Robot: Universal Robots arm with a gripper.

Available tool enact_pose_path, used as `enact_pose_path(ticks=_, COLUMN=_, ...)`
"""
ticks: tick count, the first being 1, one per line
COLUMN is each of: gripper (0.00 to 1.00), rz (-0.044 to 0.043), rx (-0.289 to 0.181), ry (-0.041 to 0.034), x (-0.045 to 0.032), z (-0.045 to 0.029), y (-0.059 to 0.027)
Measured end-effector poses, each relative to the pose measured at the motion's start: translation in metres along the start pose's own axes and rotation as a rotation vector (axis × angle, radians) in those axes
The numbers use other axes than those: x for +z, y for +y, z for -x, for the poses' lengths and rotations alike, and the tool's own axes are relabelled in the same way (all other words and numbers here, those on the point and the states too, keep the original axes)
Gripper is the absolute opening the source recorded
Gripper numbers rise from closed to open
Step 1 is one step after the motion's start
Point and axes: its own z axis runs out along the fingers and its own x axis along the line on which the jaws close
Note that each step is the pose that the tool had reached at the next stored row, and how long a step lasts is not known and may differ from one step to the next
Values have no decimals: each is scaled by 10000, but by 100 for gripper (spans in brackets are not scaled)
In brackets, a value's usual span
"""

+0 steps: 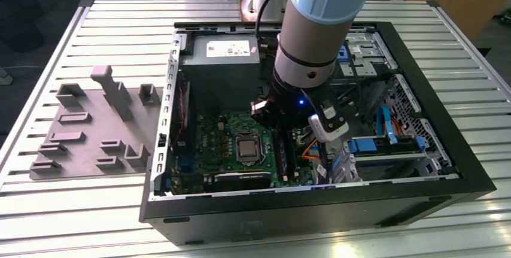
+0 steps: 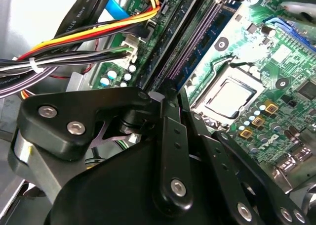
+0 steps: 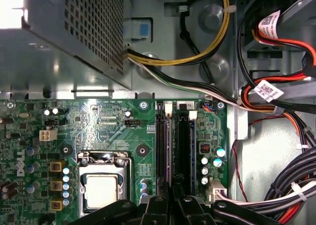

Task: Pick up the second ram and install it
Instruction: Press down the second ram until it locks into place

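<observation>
My gripper (image 1: 276, 123) reaches down into the open computer case, over the black memory slots (image 1: 282, 150) on the green motherboard (image 1: 212, 144). In both wrist views its black fingers (image 3: 163, 205) are drawn together right above the slots (image 3: 186, 151). The second ram (image 3: 171, 151) shows edge-on as a thin dark strip running from between the fingertips along the slots, and most of it is hidden. My gripper (image 2: 172, 94) looks shut on it. My gripper (image 3: 173, 198) stands beside the silver processor (image 3: 101, 190).
The power supply box (image 1: 219, 60) fills the case's far left corner. Bundles of black, red and yellow cables (image 3: 276, 101) run beside the slots. A blue drive bay (image 1: 375, 145) lies at the exterior view's right. A grey parts fixture (image 1: 96, 126) rests on the slatted table outside the case.
</observation>
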Motion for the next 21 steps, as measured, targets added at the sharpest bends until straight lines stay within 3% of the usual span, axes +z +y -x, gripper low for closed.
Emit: enact_pose_path(ticks=21, gripper=14, rz=-2, rx=-21, ry=21, x=68, z=3, y=-2)
